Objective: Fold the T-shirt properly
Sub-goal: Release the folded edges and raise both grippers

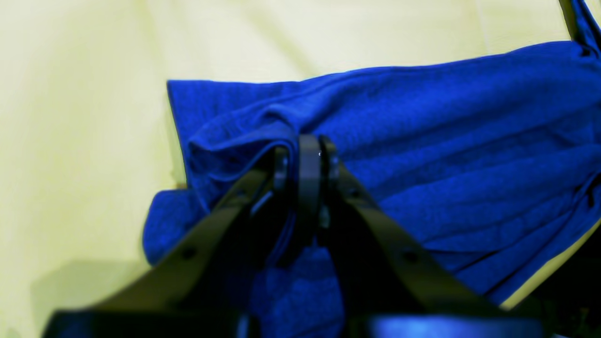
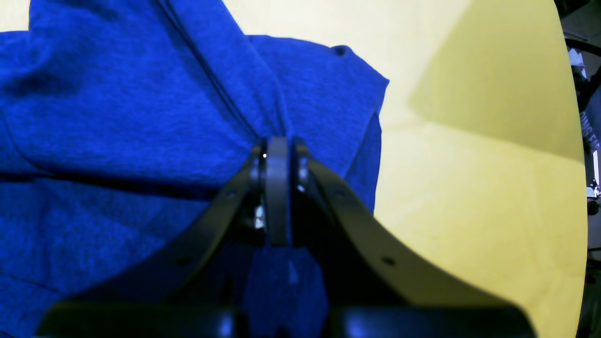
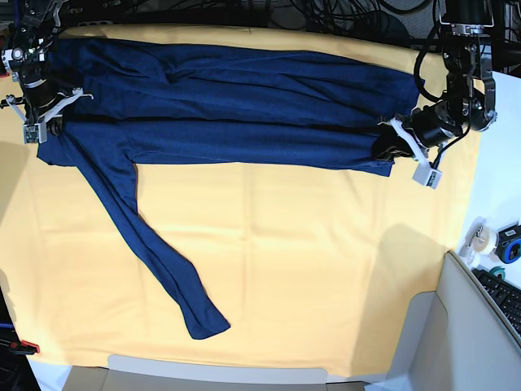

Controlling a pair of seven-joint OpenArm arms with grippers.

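loose sleeve (image 3: 163, 261): nearest part of the T-shirt (image 3: 236, 106), trailing down across the yellow cloth (image 3: 309, 261) toward the counter's near edge, its cuff lying flat and well apart from both arms
body of the T-shirt: stretched as a long band across the far side of the counter, already doubled lengthwise by the look of it, with soft ripples running along it
left pincer (image 1: 307, 150): clenched on a bunched fold of blue knit at the hem end, fabric puckering around the tips
right pincer (image 2: 277, 152): clenched on a gather of fabric at the shoulder end, a seam running up from the grip
how it handles: judged light, limp and stretchy; the knit sags and wrinkles where unsupported, so it would follow a pull rather than hold a shape; not fragile, not slippery on cloth
where to hold: judged best at the two ends of the band, as now, keeping it taut between the arms; the loose sleeve probably needs its own pinch near the cuff to be laid over the body
risk: the dangling sleeve may drag and twist if the band is lifted
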